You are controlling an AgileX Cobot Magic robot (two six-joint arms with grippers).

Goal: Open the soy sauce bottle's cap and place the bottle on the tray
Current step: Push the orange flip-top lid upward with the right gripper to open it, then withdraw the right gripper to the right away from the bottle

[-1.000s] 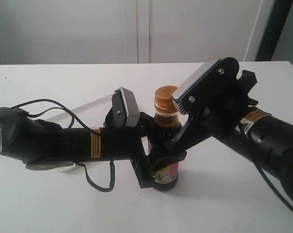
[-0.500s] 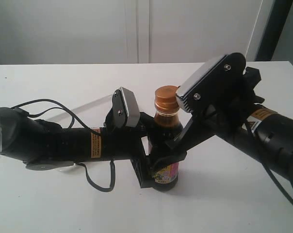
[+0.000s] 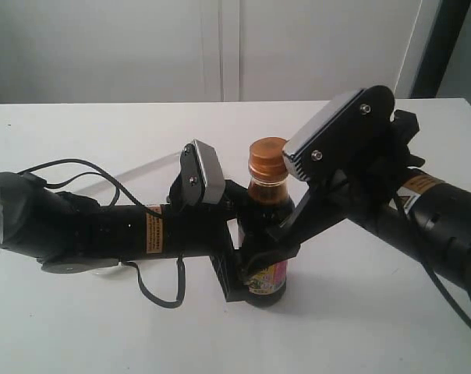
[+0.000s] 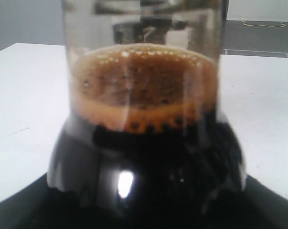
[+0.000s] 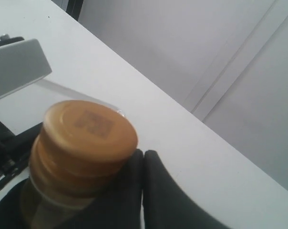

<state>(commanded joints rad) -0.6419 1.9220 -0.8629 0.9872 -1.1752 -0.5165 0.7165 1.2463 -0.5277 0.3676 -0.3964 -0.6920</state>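
The soy sauce bottle (image 3: pixel 265 204) stands upright on the white table, dark liquid inside and a pink and yellow label low on its body. Its copper-orange cap (image 3: pixel 267 159) sits shut on the neck. From the left, my left gripper (image 3: pixel 246 269) is shut on the bottle's lower body; in the left wrist view the bottle (image 4: pixel 144 143) fills the frame. My right gripper (image 3: pixel 276 243) reaches in from the right. Its black fingertips (image 5: pixel 134 164) are pressed together, holding nothing, and lie right beside the cap (image 5: pixel 87 138). A faint raised edge behind the left arm looks like the tray (image 3: pixel 142 168).
The left arm's cable (image 3: pixel 154 292) loops on the table in front of the arm. The right arm's wrist camera block (image 3: pixel 337 132) hangs just right of the cap. Bare white table lies front right (image 3: pixel 360 327), with a wall behind.
The right arm and its camera block lifted slightly and shifted right in the first half second, then held still. The bottle, the cap and the left arm have not moved.
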